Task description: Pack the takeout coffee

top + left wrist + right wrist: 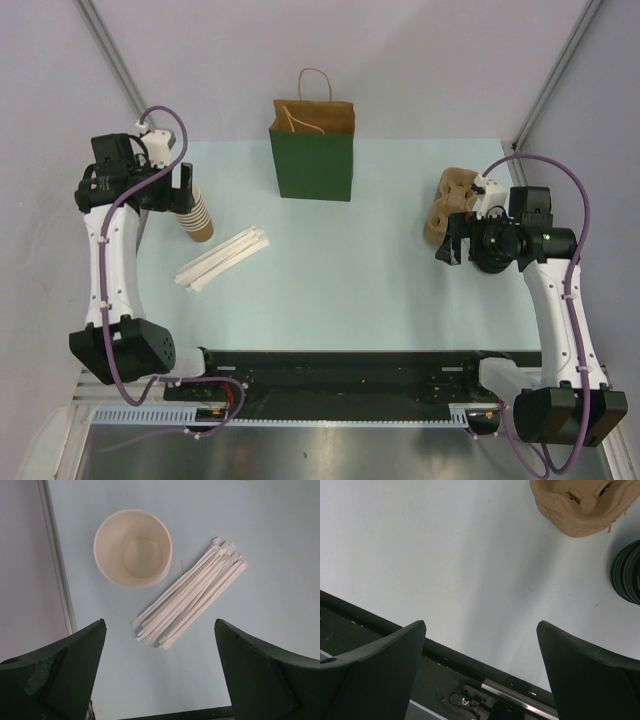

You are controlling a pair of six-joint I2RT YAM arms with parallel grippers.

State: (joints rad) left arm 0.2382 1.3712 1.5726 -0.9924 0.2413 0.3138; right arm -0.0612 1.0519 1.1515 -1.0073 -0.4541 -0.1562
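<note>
The takeout coffee does not show in any view. My left gripper [172,190] hangs open at the table's left edge, right beside a stack of lidless paper cups [197,215]. In the left wrist view the top cup [132,547] is empty and lies ahead of the open left gripper [160,622], with nothing between the fingers. Over at the right, the right gripper [452,235] is open too, just in front of the brown pulp cup carriers [450,205]. In its wrist view the right gripper [481,623] holds nothing above the table's near edge.
A green paper bag [312,160] stands upright and open at the back centre. A bundle of wrapped straws [222,259] [192,592] lies left of centre. The carriers [580,505] and a black ribbed round thing [627,572], cut off by the frame, lie ahead of the right gripper.
</note>
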